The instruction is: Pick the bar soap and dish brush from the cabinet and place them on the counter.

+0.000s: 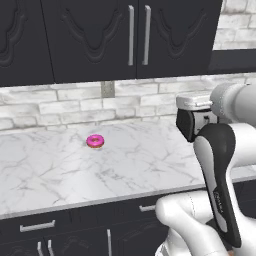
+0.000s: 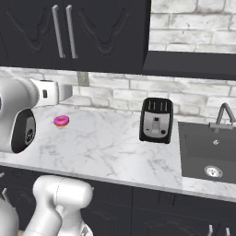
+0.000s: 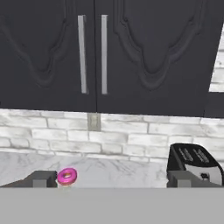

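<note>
The dark cabinet point(image 3: 144, 52) hangs above the counter with both carved doors shut, its two silver bar handles point(image 3: 92, 54) side by side at the middle. The bar soap and the dish brush are hidden from view. My gripper point(image 3: 113, 180) faces the doors from some distance, level with the brick backsplash, open wide with nothing between its fingertips point(image 3: 41, 178). The white marble counter point(image 1: 75, 170) stretches below the cabinet point(image 1: 100, 40). The arm's hand point(image 1: 192, 117) hovers over the counter's middle part.
A pink frosted donut point(image 1: 95, 141) lies on the counter near the wall. A black toaster point(image 2: 156, 120) stands to its right, then a dark sink point(image 2: 209, 154) with a faucet point(image 2: 224, 115). Dark drawers point(image 1: 37, 226) run under the counter.
</note>
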### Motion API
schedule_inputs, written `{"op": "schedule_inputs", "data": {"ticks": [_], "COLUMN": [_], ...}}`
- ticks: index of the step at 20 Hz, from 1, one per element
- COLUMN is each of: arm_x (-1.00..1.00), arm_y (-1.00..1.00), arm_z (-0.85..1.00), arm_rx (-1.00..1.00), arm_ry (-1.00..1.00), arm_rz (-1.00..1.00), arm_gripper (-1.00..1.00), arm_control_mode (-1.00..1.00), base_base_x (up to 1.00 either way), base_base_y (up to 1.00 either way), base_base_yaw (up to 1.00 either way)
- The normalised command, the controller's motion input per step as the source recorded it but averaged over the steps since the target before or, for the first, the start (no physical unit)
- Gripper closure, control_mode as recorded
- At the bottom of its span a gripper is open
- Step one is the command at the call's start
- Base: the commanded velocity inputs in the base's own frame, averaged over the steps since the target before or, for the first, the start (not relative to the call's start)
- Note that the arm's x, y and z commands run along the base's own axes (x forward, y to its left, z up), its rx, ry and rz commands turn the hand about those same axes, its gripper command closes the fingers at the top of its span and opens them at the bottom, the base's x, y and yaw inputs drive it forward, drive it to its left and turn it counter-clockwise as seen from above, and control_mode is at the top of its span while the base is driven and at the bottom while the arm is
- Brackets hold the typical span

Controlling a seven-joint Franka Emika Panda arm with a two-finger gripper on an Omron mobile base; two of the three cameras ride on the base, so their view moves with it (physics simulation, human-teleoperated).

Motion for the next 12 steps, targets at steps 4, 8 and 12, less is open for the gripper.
{"op": "schedule_inputs", "data": {"ticks": [4,8,12], "arm_x": [0.0,0.0,-0.01], "arm_y": [0.0,0.0,0.06], "arm_z": [0.19,0.24,0.22], "arm_rx": [0.0,0.0,0.0], "arm_ry": [-0.18,-0.18,-0.15], "arm_rz": [0.0,0.0,0.0], "arm_gripper": [-1.0,-1.0,-1.0], "arm_control_mode": [-1.0,-1.0,-1.0], "base_base_x": [0.0,0.0,0.0], "base_base_y": [0.0,0.0,0.0], "base_base_yaw": [0.0,0.0,0.0]}}
